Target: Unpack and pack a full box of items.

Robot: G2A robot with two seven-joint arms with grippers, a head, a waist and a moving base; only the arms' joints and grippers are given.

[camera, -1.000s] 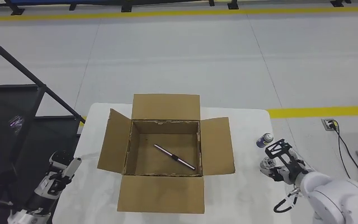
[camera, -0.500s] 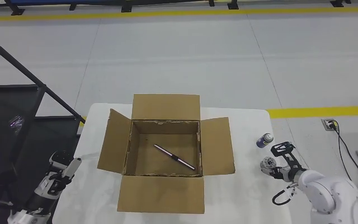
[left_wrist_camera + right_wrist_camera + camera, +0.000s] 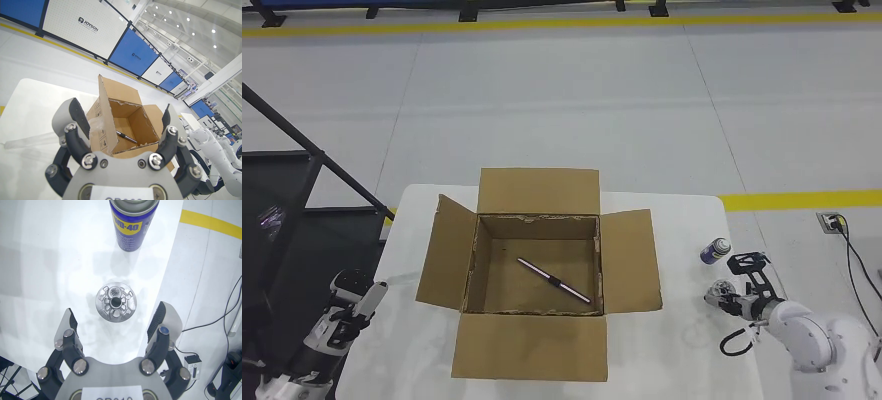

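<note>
- Nearest the robot, on its right side, the right gripper (image 3: pixel 115 311) hangs low over the right edge of the table (image 3: pixel 682 340). Its fingers are spread wide and hold nothing.
- Just ahead of those fingertips, and apart from them, a round metal hub (image 3: pixel 115 303) sits flat on the table with its centre hole facing up.
- Beyond the hub, near it but not touching, a blue spray can (image 3: pixel 132 224) stands upright by the same edge.
- On the robot's left side, the left gripper (image 3: pixel 122 105) is held just off the table's left edge. Its fingers are likewise spread and empty, and it points toward the box.
- Mid-table, a cardboard box (image 3: pixel 538 190) stands with all four flaps folded outward.
- Inside it, a thin dark rod (image 3: pixel 554 279) lies diagonally on the box floor.
- As a judgement, packing looks under way — the rod is in and the hub and can are left to put in. Repacking the box has begun.
</note>
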